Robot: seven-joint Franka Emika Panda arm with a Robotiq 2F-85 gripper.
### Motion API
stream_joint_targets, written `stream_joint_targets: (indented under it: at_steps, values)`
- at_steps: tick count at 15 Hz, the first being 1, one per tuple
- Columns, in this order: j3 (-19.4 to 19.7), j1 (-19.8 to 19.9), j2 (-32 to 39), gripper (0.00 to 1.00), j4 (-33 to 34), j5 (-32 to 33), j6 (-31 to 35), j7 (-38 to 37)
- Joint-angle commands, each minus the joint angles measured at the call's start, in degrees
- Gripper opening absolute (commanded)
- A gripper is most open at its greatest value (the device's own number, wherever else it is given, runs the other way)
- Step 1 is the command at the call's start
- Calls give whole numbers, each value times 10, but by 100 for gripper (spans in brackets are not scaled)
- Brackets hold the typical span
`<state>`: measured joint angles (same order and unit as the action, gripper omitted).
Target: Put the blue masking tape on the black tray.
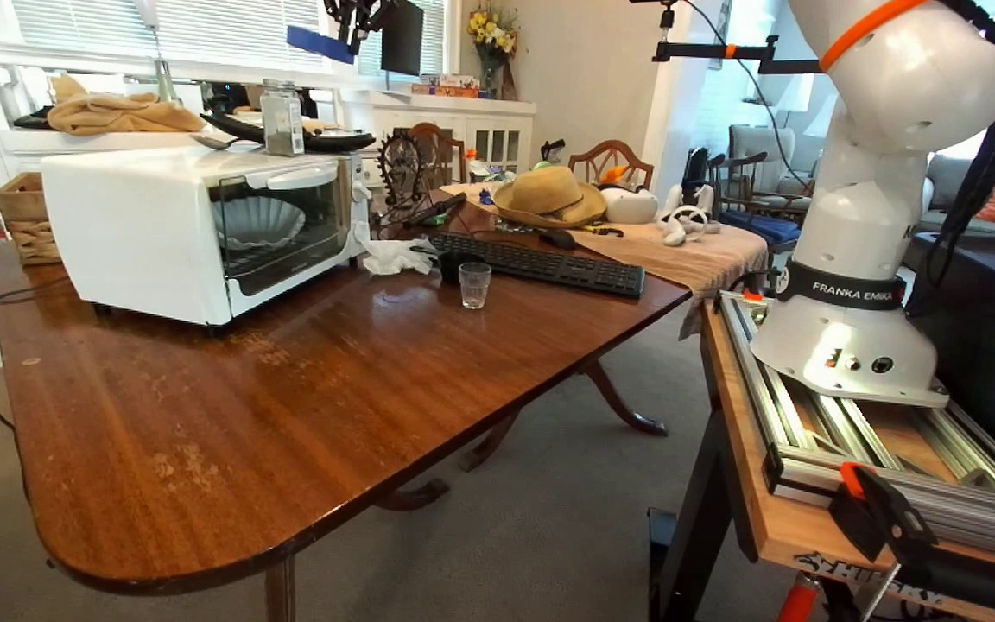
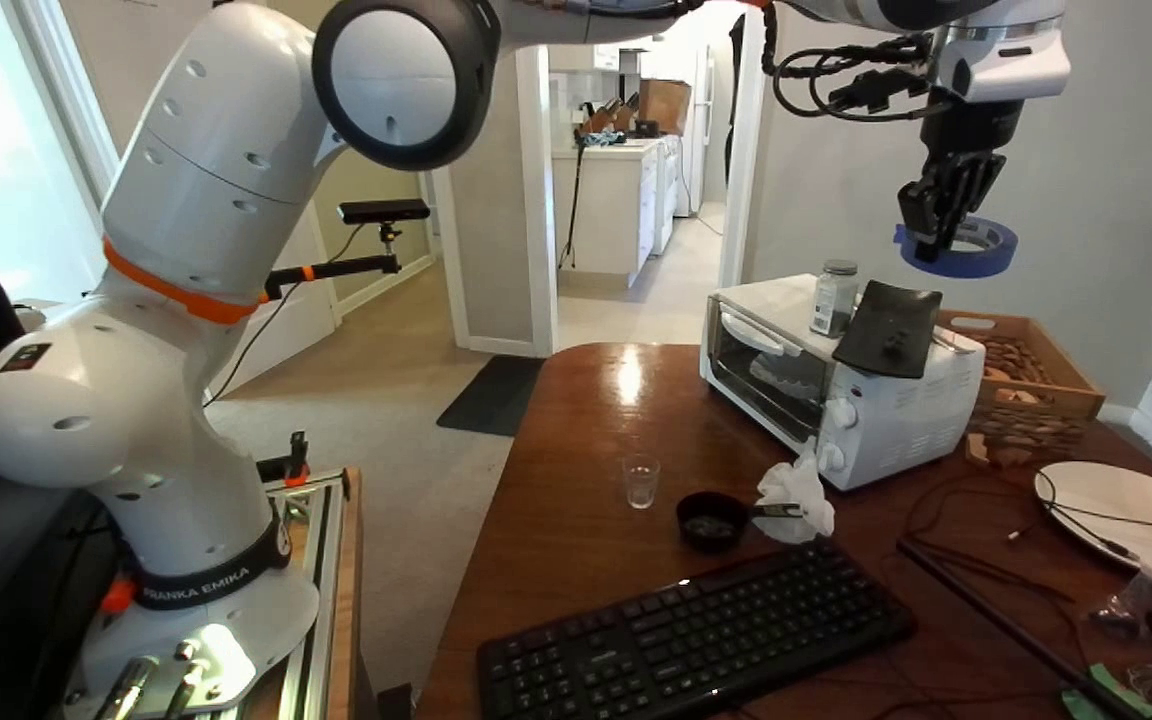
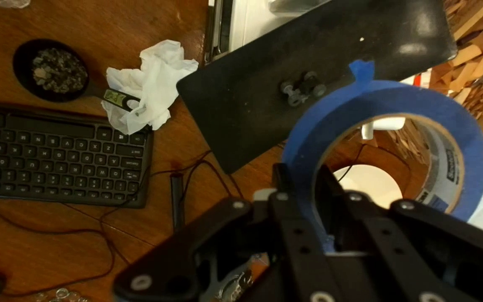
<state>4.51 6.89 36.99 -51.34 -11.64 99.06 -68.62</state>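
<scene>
One tape (image 2: 981, 263) is counted, plus one tray (image 3: 262, 92), one gripper (image 3: 304, 178) and two fingers (image 3: 334, 205). One oven (image 1: 191, 242), one jar (image 2: 834, 300), one basket (image 2: 1046, 432), one keyboard (image 2: 696, 640), one mouse (image 1: 559, 239), one glass (image 2: 641, 484) and one hat (image 1: 549, 195) are also seen. Two knobs (image 2: 841, 413) are visible in an exterior view.

White toaster oven (image 1: 139, 233) on wooden table (image 1: 307, 415), glass jar (image 2: 834, 300) atop. Crumpled white tissue (image 3: 155, 82) just beside black keyboard (image 3: 57, 157).
</scene>
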Motion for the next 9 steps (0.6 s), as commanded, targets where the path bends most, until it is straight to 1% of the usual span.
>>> stream_joint_targets:
  at_steps: [1, 9]
  values:
    - [-4, -2, 79, 5, 122, 3, -61, -13]
    - [-10, -17, 156, 5, 215, 13, -102, -20]
